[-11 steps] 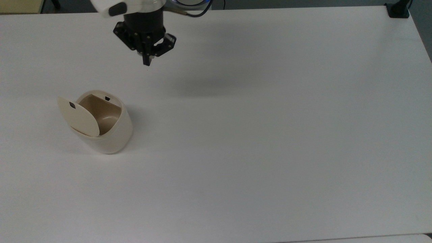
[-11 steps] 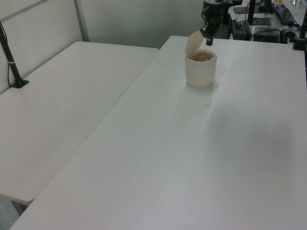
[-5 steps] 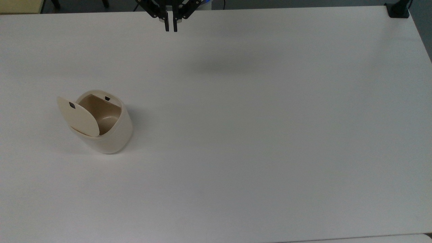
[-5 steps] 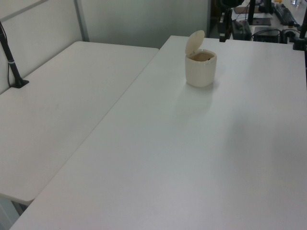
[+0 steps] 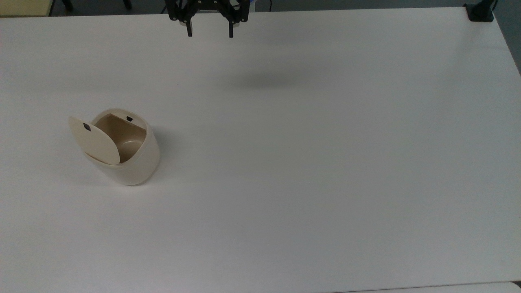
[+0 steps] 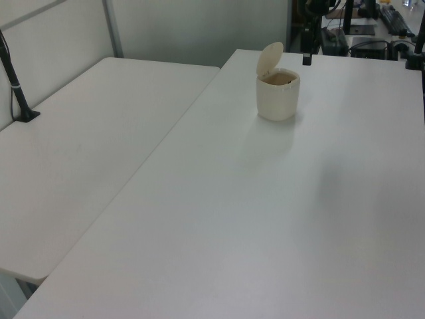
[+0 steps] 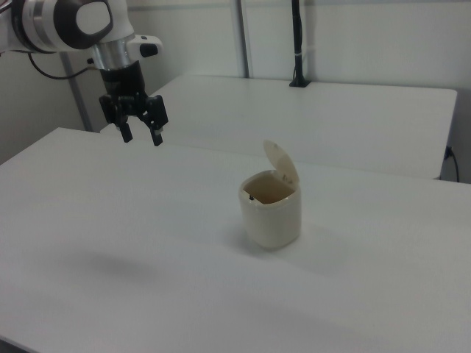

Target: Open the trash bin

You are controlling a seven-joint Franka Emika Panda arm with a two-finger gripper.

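Gripper (image 5: pixel 209 31) fingers stand wide apart and hold nothing, well clear of the trash bin (image 5: pixel 128 156), which sits upright on the white surface (image 5: pixel 309 162) toward the top view's left. The bin's long axis runs vertically, mouth upward, and its brownish inside is exposed. Its flat lid (image 5: pixel 94 141) is swung up on the hinge and stands nearly upright at the side of the rim toward the top view's left; in the right view the lid (image 7: pixel 282 165) rises at the far right of the rim, and in the left view the lid (image 6: pixel 269 58) leans over the bin's left edge. A small black button (image 5: pixel 129 119) shows on the rim opposite the hinge, and a dark patch (image 5: pixel 86 126) marks the underside of the lid near its free end.

Half a second ago the fingers were almost together; now they have spread, while the gripper remains at the far edge of the surface in the top view. The bin and its lid have not shifted.

Seen in the right view, the gripper (image 7: pixel 141 136) hangs high above the surface, fingers pointing down, under a white arm (image 7: pixel 62 22) that reaches in from the right view's upper left. A soft shadow (image 5: pixel 264 81) lies on the surface below it.
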